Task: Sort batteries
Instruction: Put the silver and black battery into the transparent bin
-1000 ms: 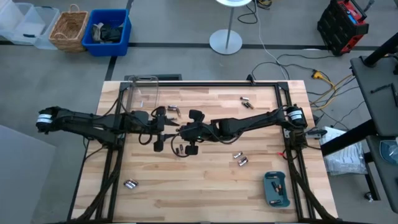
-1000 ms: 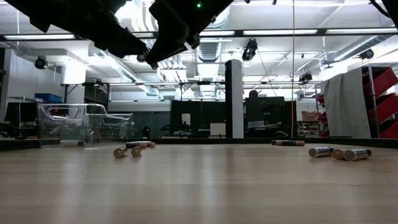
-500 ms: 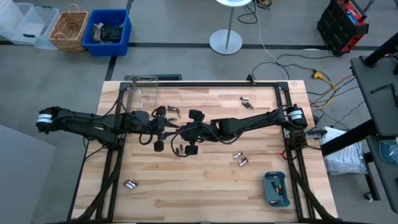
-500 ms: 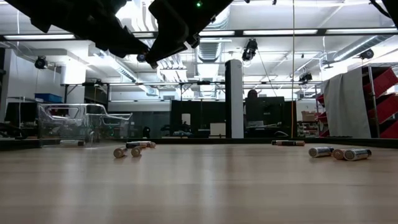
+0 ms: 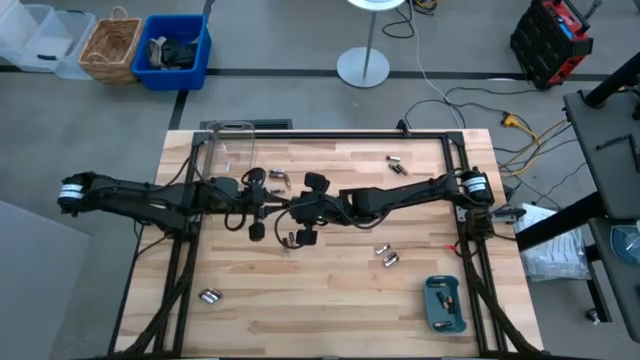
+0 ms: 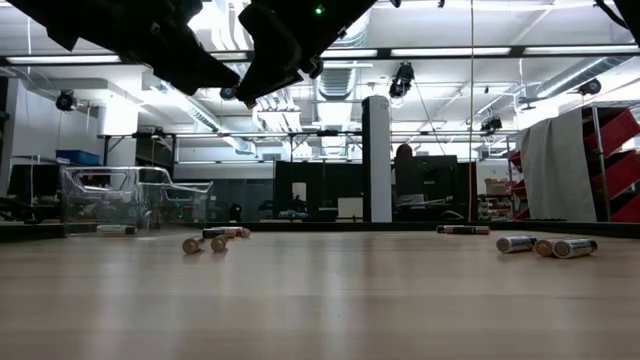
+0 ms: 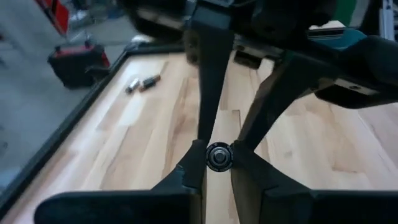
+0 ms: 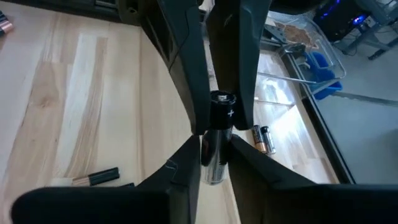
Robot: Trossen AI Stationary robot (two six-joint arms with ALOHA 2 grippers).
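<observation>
High view: the two dark arms meet at the centre of the wooden table (image 5: 330,300). The left gripper (image 5: 262,205) and right gripper (image 5: 296,212) sit nose to nose, and their overlapping dark shapes hide whatever lies between the fingers. Loose batteries (image 5: 387,256) lie right of centre; another pair (image 5: 208,296) lies at lower left, and more (image 5: 396,163) near the upper right edge. A teal tray (image 5: 445,304) sits at lower right, a clear plastic box (image 5: 228,148) at upper left.

Low view: both arms are cut off by the top edge, showing only as black masses at upper left, with the fingertips lost against ceiling glare. Cells lie on the tabletop at left (image 6: 200,243) and right (image 6: 545,246). A person (image 6: 403,152) is faintly visible far behind.

Left wrist view: the left gripper's fingers (image 7: 188,177) are closed narrowly on a battery (image 7: 218,156) seen end-on, so its length is hidden. The other arm's fingers (image 7: 208,68) reach the same cell from above.

Right wrist view: the right gripper's fingers (image 8: 180,168) pinch the silvery lower part of that cell (image 8: 216,140), its dark end toward the opposing fingers (image 8: 186,56), which also touch it. Two more cells (image 8: 262,138) lie beside the box's wall, and a dark one (image 8: 96,177) at lower left.
</observation>
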